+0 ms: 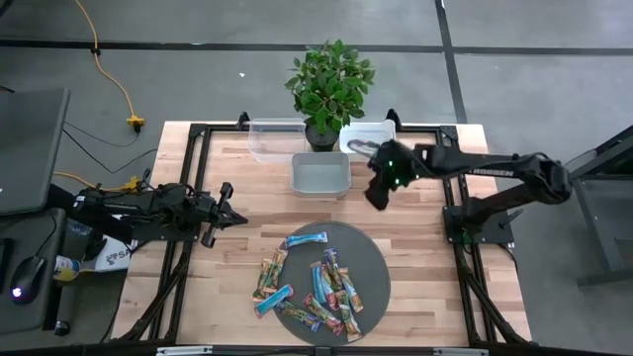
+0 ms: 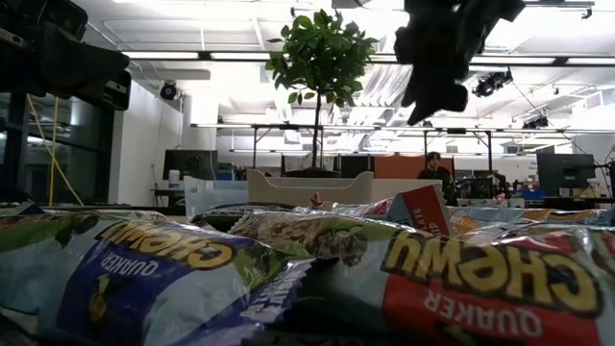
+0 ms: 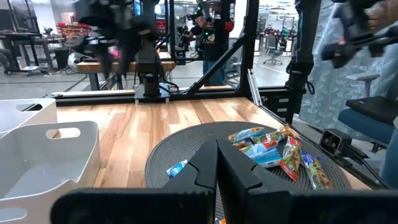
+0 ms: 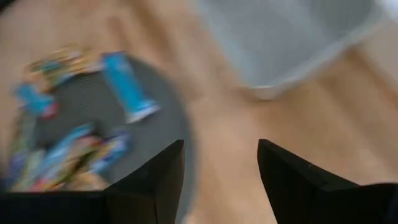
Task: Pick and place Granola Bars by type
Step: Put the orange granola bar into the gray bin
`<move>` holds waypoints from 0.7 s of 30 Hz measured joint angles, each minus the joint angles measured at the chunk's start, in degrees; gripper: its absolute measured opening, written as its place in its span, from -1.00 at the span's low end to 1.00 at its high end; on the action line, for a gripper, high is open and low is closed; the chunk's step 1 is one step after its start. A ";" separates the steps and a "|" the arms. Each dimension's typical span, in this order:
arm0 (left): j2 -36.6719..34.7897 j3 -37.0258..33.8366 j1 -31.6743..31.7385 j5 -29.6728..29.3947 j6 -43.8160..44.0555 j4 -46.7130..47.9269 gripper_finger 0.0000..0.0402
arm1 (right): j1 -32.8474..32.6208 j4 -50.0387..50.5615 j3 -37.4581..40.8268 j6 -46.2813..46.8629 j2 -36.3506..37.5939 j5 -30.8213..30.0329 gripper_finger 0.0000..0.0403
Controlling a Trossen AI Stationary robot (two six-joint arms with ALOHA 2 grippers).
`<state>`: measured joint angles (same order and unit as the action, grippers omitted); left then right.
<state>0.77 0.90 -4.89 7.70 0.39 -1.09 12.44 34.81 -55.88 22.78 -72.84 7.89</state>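
Observation:
Several granola bars (image 1: 316, 282), blue, red-multicoloured and yellow-brown, lie in a loose pile on a dark round mat (image 1: 371, 252); they fill the foreground of the low view (image 2: 288, 269). My left gripper (image 1: 237, 217) is shut and hovers left of the mat, pointing toward it (image 3: 217, 155). My right gripper (image 1: 377, 196) is partly open and empty, raised above the table (image 2: 432, 96) just right of the nearest bin. Its wrist view (image 4: 221, 155) looks down on the mat's far edge and several bars.
Three plastic bins stand at the far side: one nearer the middle (image 1: 319, 174), two behind it (image 1: 277, 136) (image 1: 368, 134). A potted plant (image 1: 329, 84) stands between the far two. Bare wooden tabletop (image 1: 415, 237) lies around the mat. A person (image 2: 434, 168) shows far off in the room.

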 joint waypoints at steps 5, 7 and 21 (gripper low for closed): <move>-0.01 0.01 -0.02 0.02 -0.01 0.01 -1.00 | -10.03 -4.15 0.00 4.13 -0.02 0.55 -0.08; -0.01 -0.01 0.00 0.02 -0.01 0.01 -1.00 | -13.90 -5.54 0.00 5.47 -0.02 0.01 -0.08; 0.01 -0.01 -0.01 0.10 0.00 0.01 -1.00 | -37.04 -9.62 0.00 29.94 -1.50 -16.42 -0.08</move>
<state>0.78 0.89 -4.90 7.80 0.39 -1.08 -24.60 25.19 -55.88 52.72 -74.34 -8.53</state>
